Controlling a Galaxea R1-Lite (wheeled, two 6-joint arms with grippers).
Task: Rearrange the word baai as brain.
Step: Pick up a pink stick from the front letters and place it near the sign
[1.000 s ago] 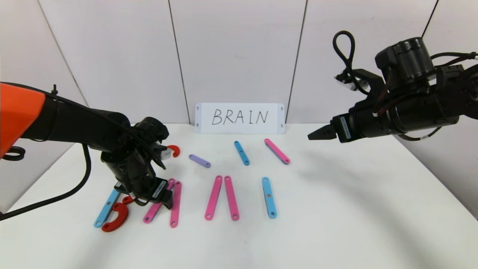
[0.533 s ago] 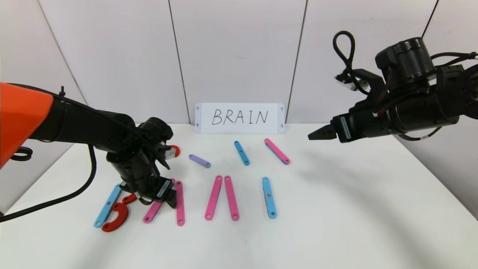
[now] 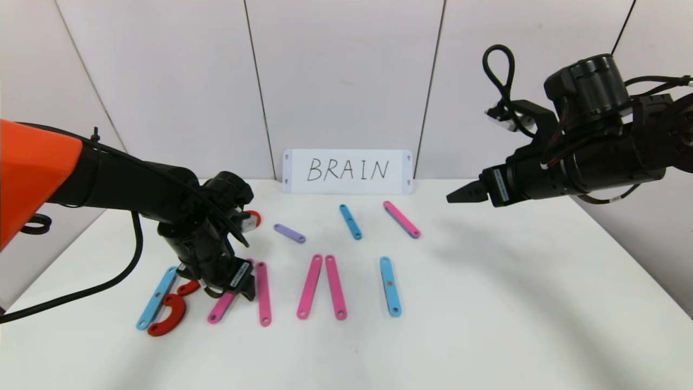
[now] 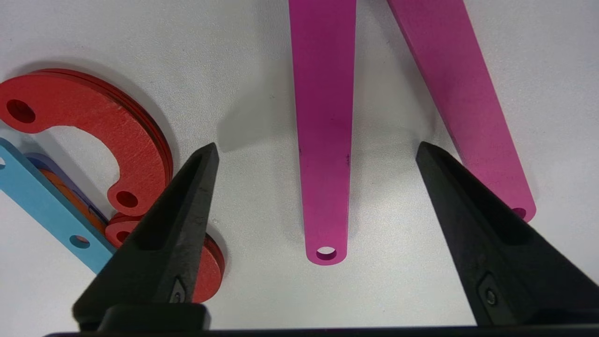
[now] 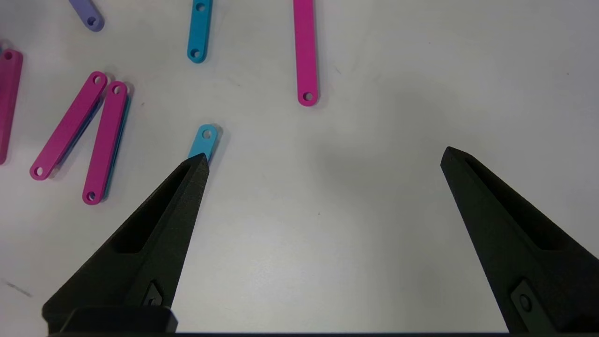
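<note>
Word (image 3: 303, 281) of flat pink, blue, red pieces, scattered.

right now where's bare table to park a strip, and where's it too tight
Bare table lies to the robot's right of the lone blue strip, under the raised right gripper, and along the near edge. It is crowded at the left gripper, low over a pink strip beside the red curves.
</note>
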